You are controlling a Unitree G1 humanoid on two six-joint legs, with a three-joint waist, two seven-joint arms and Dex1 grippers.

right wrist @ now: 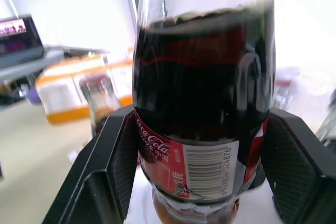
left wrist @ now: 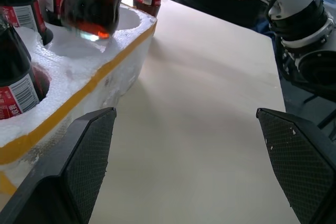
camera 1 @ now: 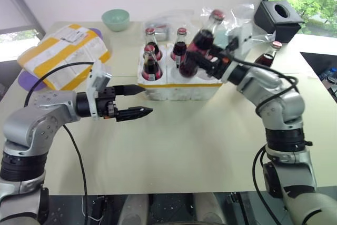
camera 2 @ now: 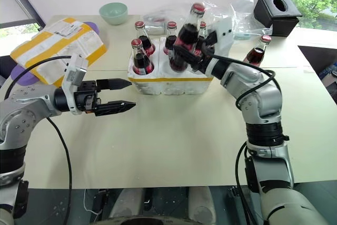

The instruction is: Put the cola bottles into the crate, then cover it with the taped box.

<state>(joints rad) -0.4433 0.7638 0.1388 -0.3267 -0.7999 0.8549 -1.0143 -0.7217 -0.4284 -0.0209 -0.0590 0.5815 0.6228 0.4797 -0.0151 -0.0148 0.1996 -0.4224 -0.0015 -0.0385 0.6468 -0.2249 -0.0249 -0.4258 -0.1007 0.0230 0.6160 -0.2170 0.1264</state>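
The held cola bottle [camera 2: 185,39] hangs tilted over the crate [camera 2: 171,82], its long axis leaning so that the red cap points up and toward the table's far right corner while its base dips toward a well in the crate's front row; the left wrist view shows that base just above the foam, not seated. The right gripper [camera 2: 196,46] is clamped on this bottle at its label, one black finger on either side, as the right wrist view shows. The right arm reaches in from the table's right side, forearm slanting up and toward the left, elbow bent above the near right part of the table. The crate sits at the middle of the table toward the far edge, its yellow tape strip facing the near edge. Other cola bottles stand upright in its wells, among them one at the front left [camera 2: 140,56] and one behind it [camera 2: 142,36]. One more bottle [camera 2: 256,52] stands on the table right of the crate. The left gripper [camera 2: 121,95] hovers just left of the crate's front left corner, jaws spread wide and empty, pointing level toward the right, its forearm stretched along the table's left side. The taped box [camera 2: 55,46] lies near the far left corner.
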